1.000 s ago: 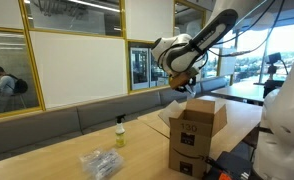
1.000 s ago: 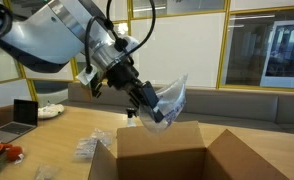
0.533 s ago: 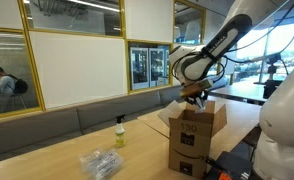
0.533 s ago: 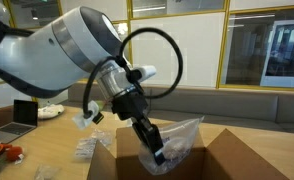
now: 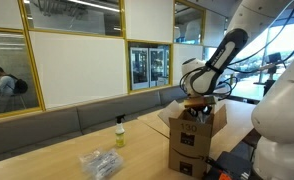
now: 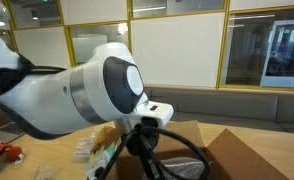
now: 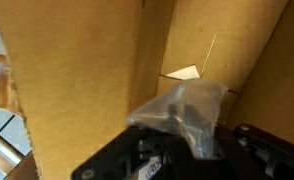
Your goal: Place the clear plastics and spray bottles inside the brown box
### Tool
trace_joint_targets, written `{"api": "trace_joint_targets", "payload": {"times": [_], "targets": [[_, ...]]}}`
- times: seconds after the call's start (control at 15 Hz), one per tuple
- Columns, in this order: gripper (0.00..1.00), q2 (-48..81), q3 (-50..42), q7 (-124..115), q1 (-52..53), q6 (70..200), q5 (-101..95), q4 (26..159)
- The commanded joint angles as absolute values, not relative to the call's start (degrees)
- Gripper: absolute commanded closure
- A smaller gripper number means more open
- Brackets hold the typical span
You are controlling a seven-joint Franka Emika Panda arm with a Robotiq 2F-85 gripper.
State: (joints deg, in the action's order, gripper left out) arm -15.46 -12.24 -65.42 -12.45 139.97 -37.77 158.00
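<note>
The white arm has sunk since a second ago, taking its gripper (image 7: 192, 142) down inside the tall brown cardboard box (image 5: 190, 140). On the pale wooden table (image 5: 37, 160) lies a wrinkly clear plastic bundle (image 5: 102, 163), with a small yellowish spray bottle (image 5: 118, 132) upright behind it and the box further right. The jaws pinch crinkled glossy film (image 7: 182, 105) between matte cardboard walls.
</note>
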Motion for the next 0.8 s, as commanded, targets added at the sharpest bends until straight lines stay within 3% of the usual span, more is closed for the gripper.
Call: {"api": "trace_joint_targets", "payload": {"times": [0.0,0.07,0.2,0.27,0.73], "targets": [[0.86,-9.1,-11.6,-64.6,-15.1,147.4,-35.2,157.6],[0.60,-7.3,-11.5,-64.8,-15.4,148.4,-34.9,157.3],[0.60,-3.8,-11.7,-65.0,-15.7,150.4,-34.7,156.6],[0.54,-2.4,-11.8,-65.0,-15.8,151.1,-34.7,156.3],[0.01,1.0,-12.5,-67.0,-13.9,148.8,-36.4,153.3]]}}
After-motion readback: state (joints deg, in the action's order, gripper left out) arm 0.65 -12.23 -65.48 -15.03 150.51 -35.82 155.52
